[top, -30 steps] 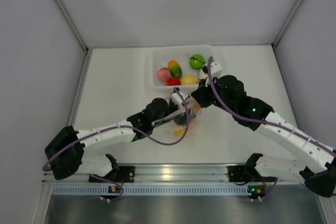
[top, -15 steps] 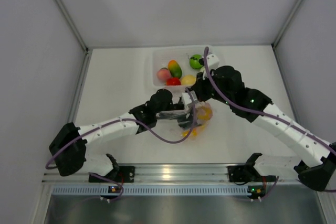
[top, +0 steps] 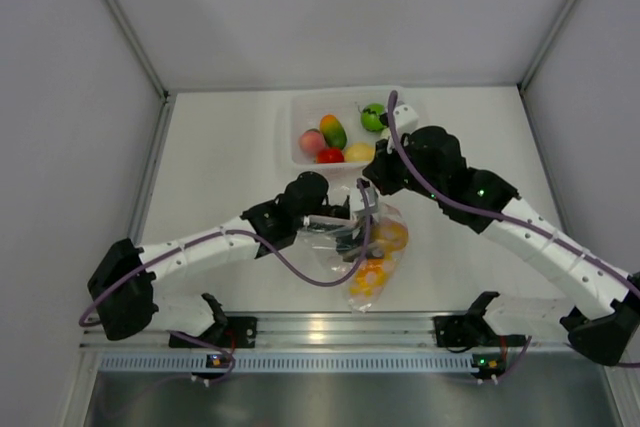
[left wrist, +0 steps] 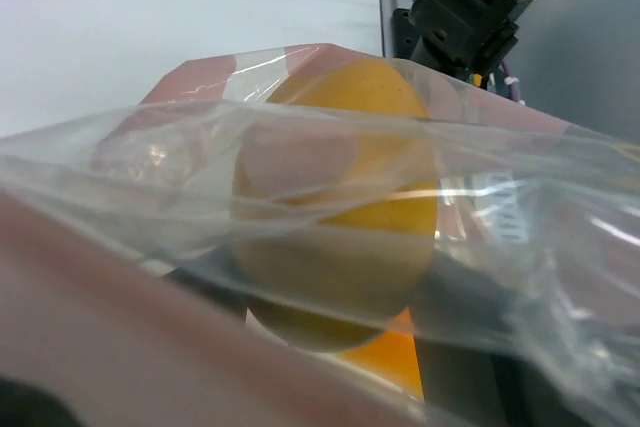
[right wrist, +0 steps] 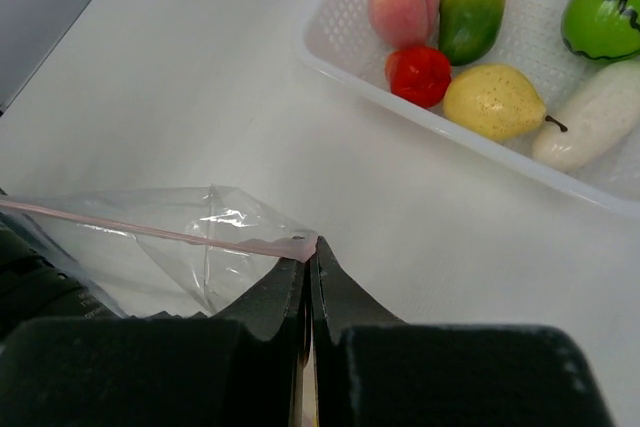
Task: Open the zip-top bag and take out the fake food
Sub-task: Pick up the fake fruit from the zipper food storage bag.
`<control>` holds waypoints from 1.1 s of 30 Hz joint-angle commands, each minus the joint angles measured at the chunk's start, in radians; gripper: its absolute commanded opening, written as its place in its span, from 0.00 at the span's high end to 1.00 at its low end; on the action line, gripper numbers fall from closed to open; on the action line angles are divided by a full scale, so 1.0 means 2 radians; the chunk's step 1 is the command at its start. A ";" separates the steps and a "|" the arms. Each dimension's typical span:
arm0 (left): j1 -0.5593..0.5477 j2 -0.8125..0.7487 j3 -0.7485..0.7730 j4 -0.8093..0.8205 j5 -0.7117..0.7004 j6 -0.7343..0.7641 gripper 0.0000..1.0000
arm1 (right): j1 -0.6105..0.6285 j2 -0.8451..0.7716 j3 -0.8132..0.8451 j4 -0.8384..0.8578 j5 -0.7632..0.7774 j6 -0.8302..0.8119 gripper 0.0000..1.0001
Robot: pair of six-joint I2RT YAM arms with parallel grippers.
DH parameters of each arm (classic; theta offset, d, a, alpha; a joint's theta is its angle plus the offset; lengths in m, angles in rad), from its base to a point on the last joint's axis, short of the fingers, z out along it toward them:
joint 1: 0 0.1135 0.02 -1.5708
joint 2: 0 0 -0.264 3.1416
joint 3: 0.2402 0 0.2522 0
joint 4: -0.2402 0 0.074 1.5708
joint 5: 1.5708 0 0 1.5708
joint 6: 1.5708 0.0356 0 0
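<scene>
The zip-top bag [top: 372,252] hangs between my two arms above the table's middle, its closed end sagging toward the near edge. My right gripper [top: 366,187] [right wrist: 310,245] is shut on the corner of the pink zip strip [right wrist: 150,230]. Two pieces of orange-yellow fake food [top: 388,237] [top: 368,275] lie inside the bag. My left gripper [top: 345,237] is at the bag's mouth, draped in plastic. In the left wrist view, a yellow-orange fruit [left wrist: 340,177] fills the middle behind the film [left wrist: 520,207]. Its fingers are too veiled to read.
A clear tub [top: 298,155] [right wrist: 400,99] stands behind the bag. It holds a peach [right wrist: 403,9], a mango [right wrist: 471,5], a red piece [right wrist: 419,75], a yellow pear [right wrist: 493,101], a green fruit [right wrist: 603,12] and a white vegetable [right wrist: 585,127]. Grey walls enclose the table.
The bag has been pulled rightward and stretched out toward the near edge. The food has slid down to its lower end. The left gripper shifted right; the right one barely moved.
</scene>
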 commanded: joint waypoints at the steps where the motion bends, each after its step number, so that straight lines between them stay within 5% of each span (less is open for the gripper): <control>1: -0.012 -0.062 -0.007 0.027 -0.048 0.048 1.00 | -0.033 -0.005 -0.006 -0.043 0.120 -0.031 1.00; 5: -0.012 -0.081 -0.012 0.046 -0.058 0.043 1.00 | -0.034 0.008 -0.014 -0.057 0.133 -0.032 1.00; 10: -0.014 -0.072 -0.004 0.071 -0.258 0.001 1.00 | -0.024 -0.018 -0.031 -0.024 0.068 -0.061 1.00; 21: -0.010 0.019 0.052 0.063 -0.408 -0.094 1.00 | 0.032 -0.058 -0.023 0.019 0.103 -0.068 1.00; 33: 0.001 -0.025 0.023 0.067 -0.368 -0.086 1.00 | 0.050 -0.058 -0.057 0.022 0.211 -0.050 1.00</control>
